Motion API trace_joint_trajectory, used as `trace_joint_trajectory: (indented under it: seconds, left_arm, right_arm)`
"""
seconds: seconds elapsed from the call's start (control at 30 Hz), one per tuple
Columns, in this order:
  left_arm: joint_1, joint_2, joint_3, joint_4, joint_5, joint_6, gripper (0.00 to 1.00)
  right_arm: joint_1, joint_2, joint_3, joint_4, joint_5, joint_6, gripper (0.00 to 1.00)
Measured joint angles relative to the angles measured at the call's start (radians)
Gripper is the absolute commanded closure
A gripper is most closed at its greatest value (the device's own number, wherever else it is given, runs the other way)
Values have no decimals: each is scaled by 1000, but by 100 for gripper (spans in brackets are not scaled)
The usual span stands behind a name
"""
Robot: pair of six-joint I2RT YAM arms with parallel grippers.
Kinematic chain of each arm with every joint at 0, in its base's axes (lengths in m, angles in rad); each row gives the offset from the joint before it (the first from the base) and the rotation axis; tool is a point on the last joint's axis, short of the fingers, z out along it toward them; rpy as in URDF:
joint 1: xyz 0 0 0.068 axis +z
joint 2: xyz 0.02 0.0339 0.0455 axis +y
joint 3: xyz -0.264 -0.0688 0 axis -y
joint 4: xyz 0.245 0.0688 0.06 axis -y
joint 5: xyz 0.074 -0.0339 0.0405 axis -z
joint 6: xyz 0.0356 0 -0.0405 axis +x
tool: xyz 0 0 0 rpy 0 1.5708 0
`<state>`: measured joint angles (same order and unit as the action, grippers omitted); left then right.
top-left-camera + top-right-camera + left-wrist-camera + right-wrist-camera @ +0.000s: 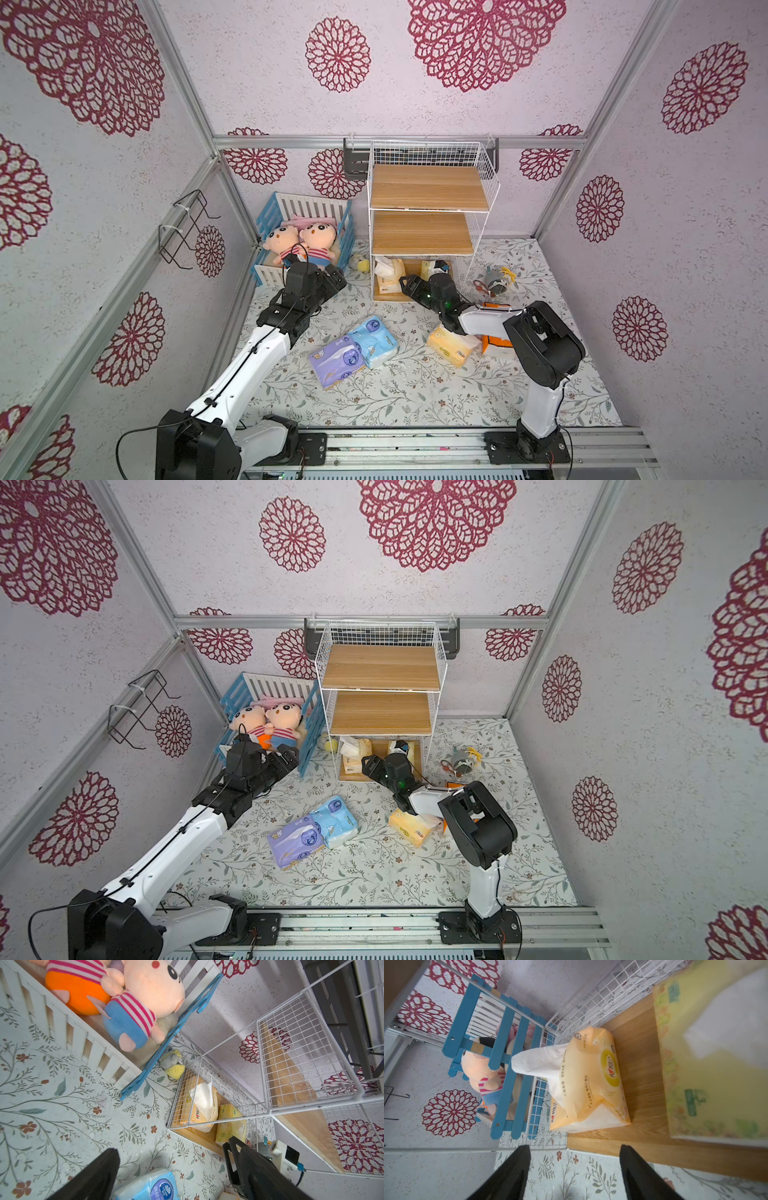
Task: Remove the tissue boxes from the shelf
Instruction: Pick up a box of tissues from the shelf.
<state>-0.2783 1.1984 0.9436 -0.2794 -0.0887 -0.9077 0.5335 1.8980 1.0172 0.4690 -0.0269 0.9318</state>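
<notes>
Leftmost, the left gripper (336,277) hangs by the crib (291,203), jaws apart and empty. Already off the shelf (428,187), the purple pack (338,361) and light blue pack (376,338) lie touching on the cloth (415,395); the blue one's roundel seems to read Vinda. Two packs sit on the bottom board: the cream-yellow pack (591,1076), marked 心相印, and the pale green pack (716,1074), its print blurred. Facing them, the right gripper (576,1167) stands spread wide, holding nothing. These look light, squashy and slick-wrapped; I would pinch across the narrow body, not the loose tissue (533,1061). Rightmost, the yellow-orange pack (451,347) and orange-and-white pack (496,345) lie partly hidden by the right arm (490,320).
</notes>
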Motion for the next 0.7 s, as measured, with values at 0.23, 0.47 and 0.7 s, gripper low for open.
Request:
trace_joint_trajectory:
  seconds: [0.23,0.47,0.7]
  left_arm:
    - [6,2,0,10,14,0,3]
    - [8,8,-13,32,31,-5,3]
    - [9,9,-14,35,35,-5,3]
  right_arm:
    - [-6,99,81,-29,8,-11,23]
    - [-6,152,167,-71,31,-40,23]
    - [-10,221,234,-99,21,-68,26]
